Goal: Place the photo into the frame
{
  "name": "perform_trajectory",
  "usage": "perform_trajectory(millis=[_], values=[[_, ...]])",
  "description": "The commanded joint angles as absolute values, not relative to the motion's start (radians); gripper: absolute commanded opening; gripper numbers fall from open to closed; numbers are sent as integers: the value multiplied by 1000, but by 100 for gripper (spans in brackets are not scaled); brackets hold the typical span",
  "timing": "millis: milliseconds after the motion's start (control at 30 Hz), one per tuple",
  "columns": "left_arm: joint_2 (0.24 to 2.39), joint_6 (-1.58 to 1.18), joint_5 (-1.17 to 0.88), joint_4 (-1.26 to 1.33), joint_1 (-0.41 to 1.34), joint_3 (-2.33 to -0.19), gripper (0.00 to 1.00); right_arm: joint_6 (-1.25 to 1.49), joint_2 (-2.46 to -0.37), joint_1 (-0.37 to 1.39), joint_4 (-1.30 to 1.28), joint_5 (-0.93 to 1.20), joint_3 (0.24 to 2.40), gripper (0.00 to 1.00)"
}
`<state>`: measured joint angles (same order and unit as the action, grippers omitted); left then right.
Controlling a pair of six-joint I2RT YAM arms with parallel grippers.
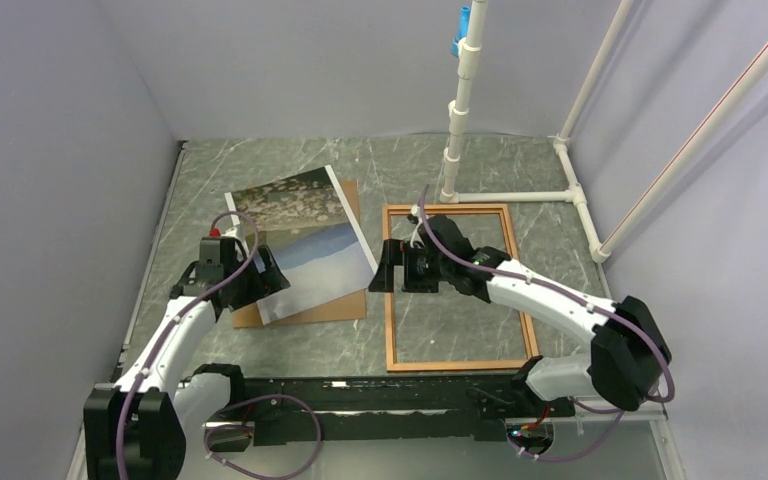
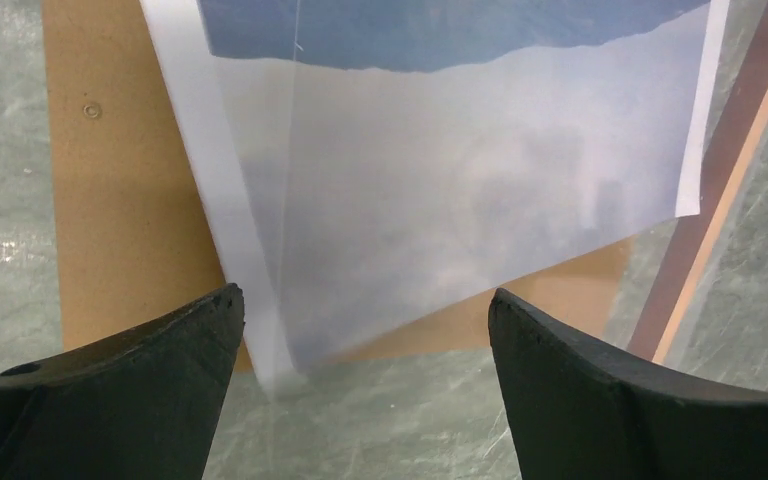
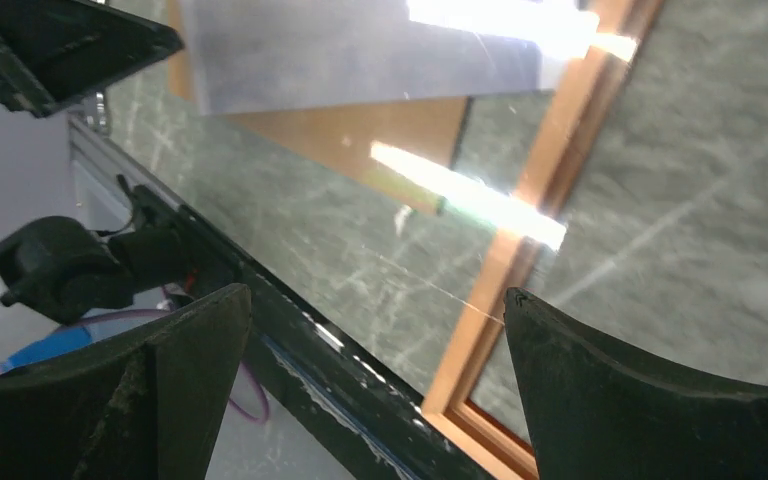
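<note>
The photo [image 1: 300,235] lies tilted on a brown backing board [image 1: 330,305] left of centre, its near left corner under my left gripper [image 1: 260,272]. In the left wrist view the photo's [image 2: 440,170] pale corner sits between the open fingers [image 2: 175,350], slightly raised above the board [image 2: 130,200]. The orange-brown frame [image 1: 392,330] lies flat at centre right. My right gripper [image 1: 388,268] is open and empty, hovering over the frame's left rail; that rail [image 3: 530,250] and the photo's pale face [image 3: 360,55] show in the right wrist view.
A white pipe stand [image 1: 460,110] rises behind the frame, with pipes [image 1: 580,200] along the right wall. Grey walls enclose the marbled table [image 1: 290,350]. A black rail [image 1: 360,395] runs along the near edge.
</note>
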<state>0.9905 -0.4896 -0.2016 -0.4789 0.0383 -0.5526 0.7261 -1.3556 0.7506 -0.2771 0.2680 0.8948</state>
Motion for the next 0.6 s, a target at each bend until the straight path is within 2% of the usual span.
perform_trajectory(millis=[0,167,433,567], values=[[955,-535,-134,-532,44,-549,96,702,-1277,754,-353,160,836,100],[995,-530,-67,-562,43,-581,98,620,-1341,711,-358,127,840,100],[1063,-490,-87,-521,43,-648,98,559,-1562,485,-211,429,919,99],[1141,-464,-93,-495,43,-722,98,559,-1676,447,-170,528,997,98]])
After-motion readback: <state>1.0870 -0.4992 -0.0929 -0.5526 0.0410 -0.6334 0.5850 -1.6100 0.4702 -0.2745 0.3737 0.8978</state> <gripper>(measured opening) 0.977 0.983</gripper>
